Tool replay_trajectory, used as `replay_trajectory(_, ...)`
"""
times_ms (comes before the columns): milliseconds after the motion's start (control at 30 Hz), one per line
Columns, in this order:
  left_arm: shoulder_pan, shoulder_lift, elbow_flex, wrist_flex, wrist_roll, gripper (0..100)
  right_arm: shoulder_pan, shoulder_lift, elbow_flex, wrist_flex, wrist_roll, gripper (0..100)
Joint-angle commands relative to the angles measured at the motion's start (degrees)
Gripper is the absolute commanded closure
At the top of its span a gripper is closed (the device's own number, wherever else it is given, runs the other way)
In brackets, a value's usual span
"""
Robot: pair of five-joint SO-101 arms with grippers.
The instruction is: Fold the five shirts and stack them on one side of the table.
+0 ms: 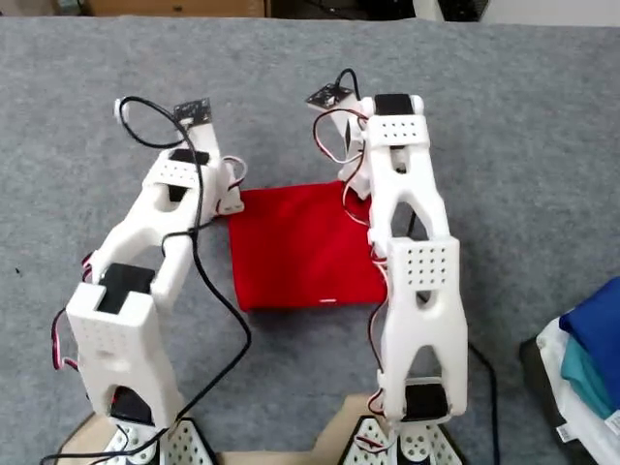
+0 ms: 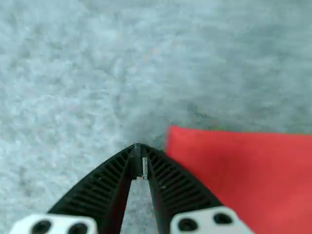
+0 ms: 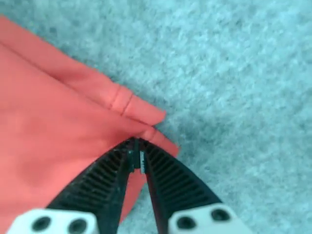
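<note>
A red shirt [image 1: 305,252] lies folded into a flat rectangle on the grey carpeted table [image 1: 504,145] between the two arms. My left gripper [image 1: 231,199] is down at the shirt's far left corner. In the left wrist view the left gripper [image 2: 139,148] is shut with nothing in it, its tips on the carpet just beside the red shirt [image 2: 243,175]. My right gripper [image 1: 351,189] is at the far right corner. In the right wrist view the right gripper [image 3: 136,144] is shut, its tips over the layered corner of the red shirt [image 3: 58,136], with no cloth visibly between the fingers.
A stack of folded shirts sits at the table's right edge: a blue one [image 1: 601,329] over a teal one [image 1: 581,373] and a white one [image 1: 572,412]. Black cables [image 1: 208,281] trail along the left arm.
</note>
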Motion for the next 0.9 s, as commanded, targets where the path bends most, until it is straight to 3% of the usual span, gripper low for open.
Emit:
replay_trajectory(0,-2.5,0.6,-4.0,1.8,-0.9,98,0.5,0.5,-7.8,2.5,-0.7,99.4)
replay_trajectory(233,-3.6,-0.5,-5.0,3.9,-0.9,98,0.0,0.4,-17.2,8.8,-0.6,99.4)
replay_trajectory(400,-1.2,-6.5,-9.1,11.0,0.4,98,-1.2,-5.1,-14.5,8.8,-0.7,99.4)
replay_trajectory(600,1.5,-12.4,-12.3,15.3,1.6,98,-1.4,-20.8,4.0,8.8,-2.1,99.4)
replay_trajectory(867,6.4,-10.1,-11.0,9.4,5.5,98,-1.4,-37.3,33.4,3.1,-2.5,99.4)
